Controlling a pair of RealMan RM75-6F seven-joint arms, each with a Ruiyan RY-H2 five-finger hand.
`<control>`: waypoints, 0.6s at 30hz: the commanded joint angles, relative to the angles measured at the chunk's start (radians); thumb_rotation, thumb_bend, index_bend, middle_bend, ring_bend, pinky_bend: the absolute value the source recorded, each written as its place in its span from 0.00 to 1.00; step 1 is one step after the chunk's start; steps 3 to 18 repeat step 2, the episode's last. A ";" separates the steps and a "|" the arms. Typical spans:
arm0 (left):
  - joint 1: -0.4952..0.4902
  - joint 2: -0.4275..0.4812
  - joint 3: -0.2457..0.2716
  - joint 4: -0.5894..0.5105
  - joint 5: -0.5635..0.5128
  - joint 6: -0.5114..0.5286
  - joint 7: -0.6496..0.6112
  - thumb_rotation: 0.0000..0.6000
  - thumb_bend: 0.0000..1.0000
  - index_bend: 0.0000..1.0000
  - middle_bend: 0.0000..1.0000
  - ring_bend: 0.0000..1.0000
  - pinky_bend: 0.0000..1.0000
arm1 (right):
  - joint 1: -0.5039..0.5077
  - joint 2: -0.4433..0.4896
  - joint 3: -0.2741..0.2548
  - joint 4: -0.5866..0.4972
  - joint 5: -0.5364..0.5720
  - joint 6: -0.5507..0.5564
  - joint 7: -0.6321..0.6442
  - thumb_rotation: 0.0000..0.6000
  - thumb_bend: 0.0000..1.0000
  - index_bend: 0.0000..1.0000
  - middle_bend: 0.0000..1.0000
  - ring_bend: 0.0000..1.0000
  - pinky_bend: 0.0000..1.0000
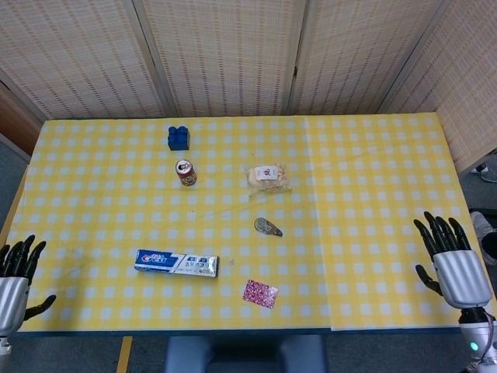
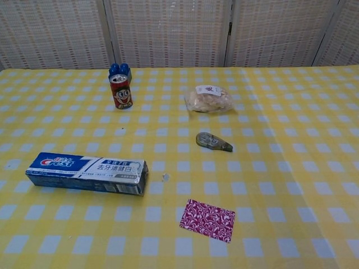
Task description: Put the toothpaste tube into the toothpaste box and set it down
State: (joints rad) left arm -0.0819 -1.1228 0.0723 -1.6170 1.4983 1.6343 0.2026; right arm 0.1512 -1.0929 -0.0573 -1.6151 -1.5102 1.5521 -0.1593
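Observation:
The blue and white toothpaste box (image 1: 176,263) (image 2: 87,172) lies flat on the yellow checked table, left of centre near the front edge. No hand touches it. The tube itself does not show in either view. My left hand (image 1: 13,279) hovers over the table's front left corner, fingers spread, holding nothing. Over the front right corner my right hand (image 1: 453,263) stands open with its fingers pointing up. Neither hand appears in the chest view.
A small red can (image 1: 185,172) (image 2: 120,91) stands in front of a blue toy block (image 1: 178,137) (image 2: 119,70). A bagged snack (image 1: 268,178) (image 2: 209,99), a grey correction-tape dispenser (image 1: 268,227) (image 2: 213,141) and a magenta patterned card (image 1: 260,293) (image 2: 207,219) lie mid-table.

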 commanded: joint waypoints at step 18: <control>0.011 0.007 -0.013 -0.009 -0.012 -0.001 0.013 1.00 0.14 0.00 0.00 0.00 0.00 | -0.012 0.004 0.014 0.019 0.002 -0.023 0.048 1.00 0.34 0.00 0.00 0.00 0.00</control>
